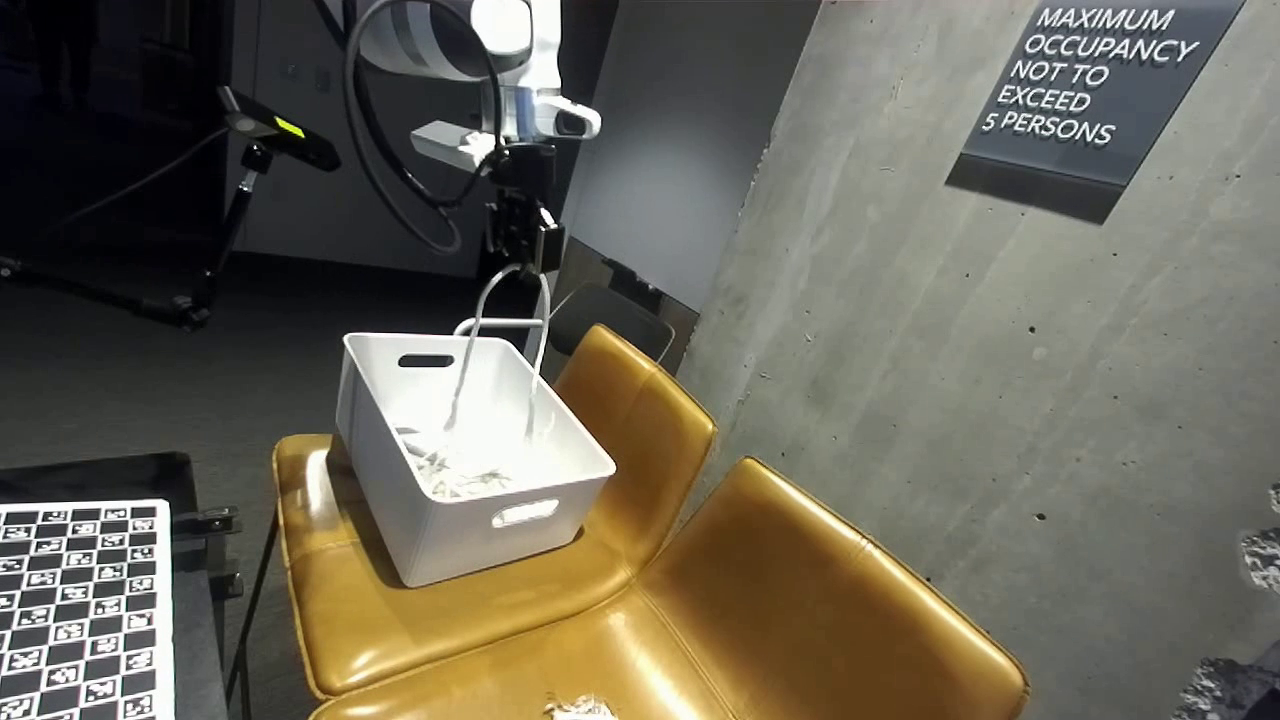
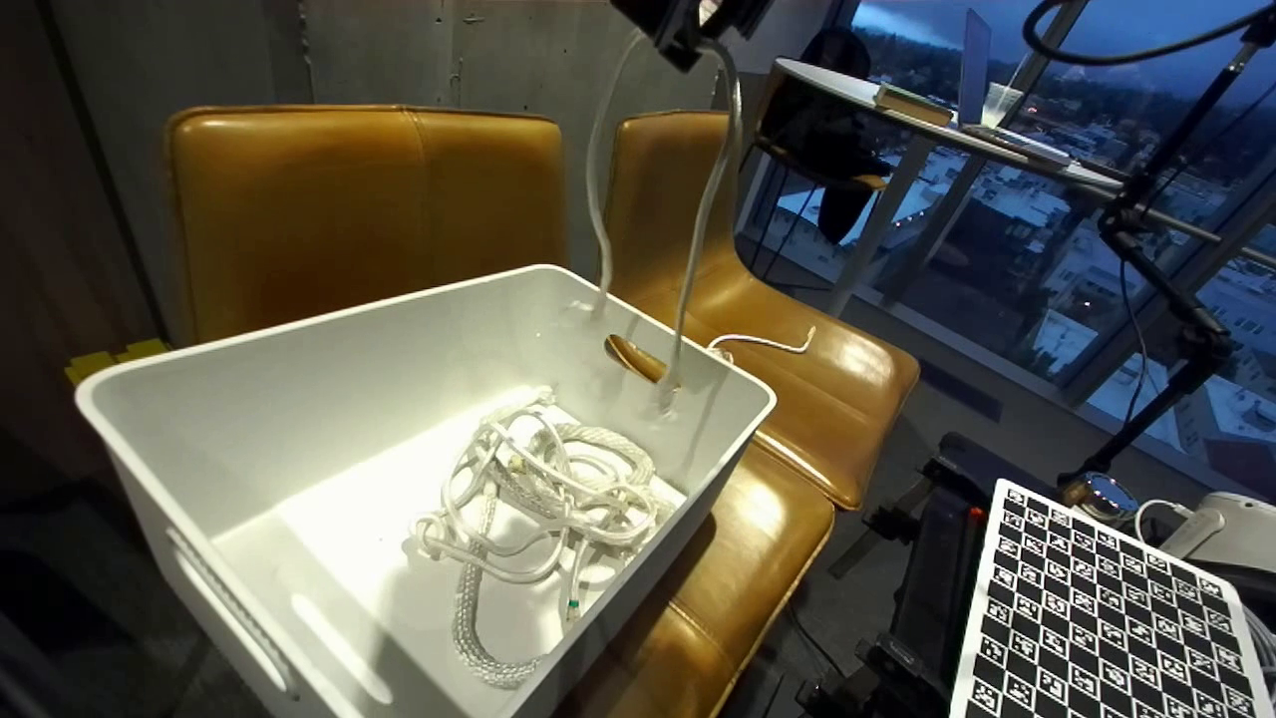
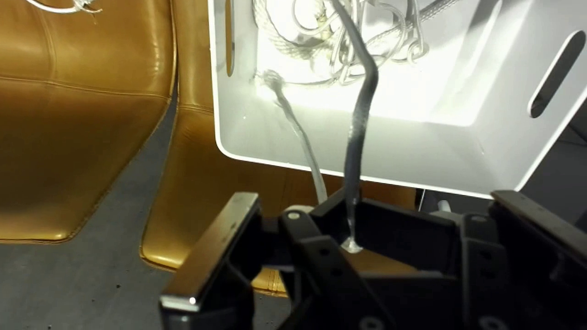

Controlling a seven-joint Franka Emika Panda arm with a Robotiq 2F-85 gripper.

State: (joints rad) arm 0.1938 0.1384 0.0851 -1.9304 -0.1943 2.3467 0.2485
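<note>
We observe the hand (image 1: 537, 260) clenched on a white rope (image 3: 359, 123); its two strands hang into the bin (image 3: 412, 151). In an exterior view, the top edge crops the hand, yet we see coiled cords (image 2: 538, 489) inside the bin; in an exterior view, the near wall (image 1: 500, 555) partly hides them. We find the strands' lower ends blurred.

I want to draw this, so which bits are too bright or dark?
Wrist view: the bin's floor glares white; in an exterior view, the rope pile nearly washes out and the upper-left background is almost black; in both exterior views, the chairs shine.
</note>
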